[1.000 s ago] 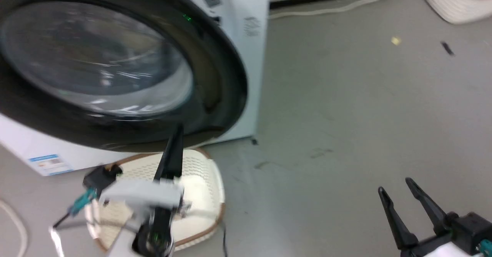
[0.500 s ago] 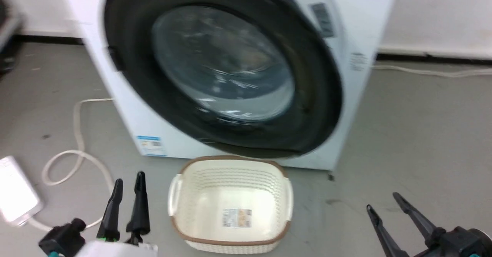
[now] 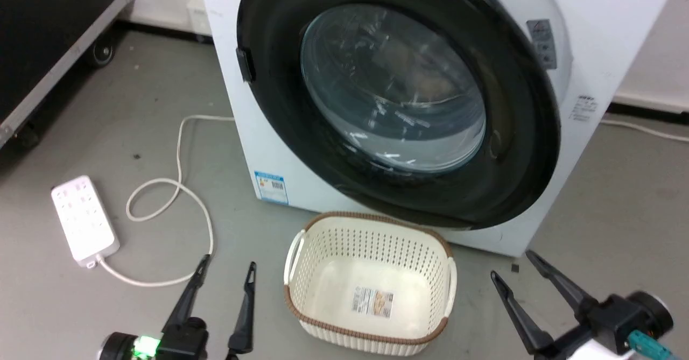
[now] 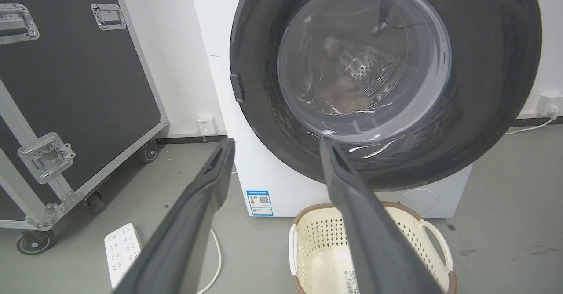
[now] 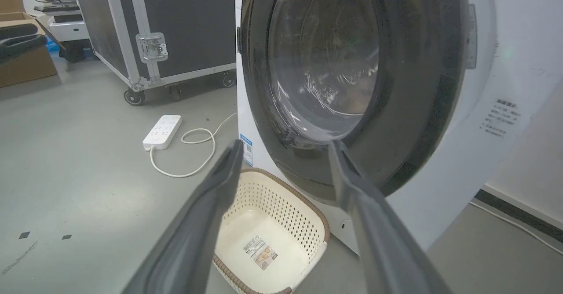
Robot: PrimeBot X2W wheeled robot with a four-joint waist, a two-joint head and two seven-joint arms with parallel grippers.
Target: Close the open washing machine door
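Washing machine door [image 3: 395, 88]: is lying flat against the white front of the washing machine [image 3: 253, 134], ahead of and above both grippers, its glass bowl facing them. Whether the catch is engaged cannot be told.
Door frame: is showing as a wide glossy black ring, with a small dark tab on the edge nearer the left gripper's side.
Left gripper [image 3: 229, 263]: is hovering low over the floor with fingers spread apart, gripping nothing and pointing toward the door's lower half, well clear of it.
Right gripper [image 3: 510, 264]: is hovering likewise with fingers spread apart, gripping nothing and standing clear of the door.
Basket [image 3: 371, 218]: is standing on the floor between the two grippers, just below the door's bottom edge; a printed label is showing on its bottom.
Power strip [image 3: 83, 223]: is lying on the floor outboard of the left gripper, its cable [image 3: 179, 139] looping toward the machine.
Flight case [image 4: 79, 65]: is standing on castors farther out beyond the left gripper.
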